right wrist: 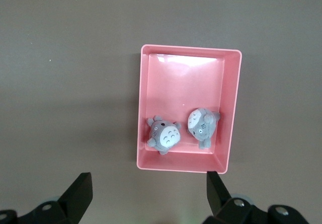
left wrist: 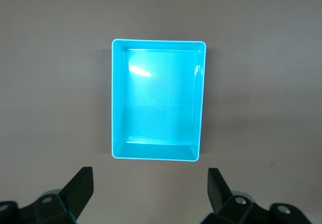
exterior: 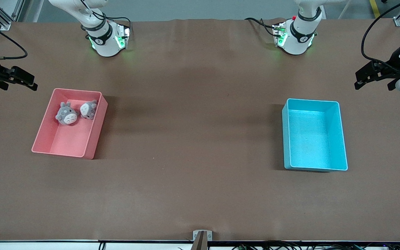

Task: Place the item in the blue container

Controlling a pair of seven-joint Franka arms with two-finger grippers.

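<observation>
The blue container [exterior: 313, 135] [left wrist: 158, 103] is a cyan bin with nothing in it, standing toward the left arm's end of the table. Two grey plush toys [exterior: 67, 114] [exterior: 89, 108] lie side by side in a pink bin [exterior: 68, 139] toward the right arm's end; the right wrist view shows them [right wrist: 163, 135] [right wrist: 202, 125] against one short wall of that bin [right wrist: 183, 83]. My left gripper [exterior: 373, 83] [left wrist: 151, 176] hangs open over bare table beside the blue container. My right gripper [exterior: 17, 83] [right wrist: 149, 179] hangs open over bare table beside the pink bin. Neither holds anything.
The brown table mat [exterior: 193, 139] stretches wide between the two bins. Both arm bases [exterior: 106, 40] [exterior: 295, 38] stand along the table's edge farthest from the front camera. A small metal bracket [exterior: 202, 236] sits at the edge nearest that camera.
</observation>
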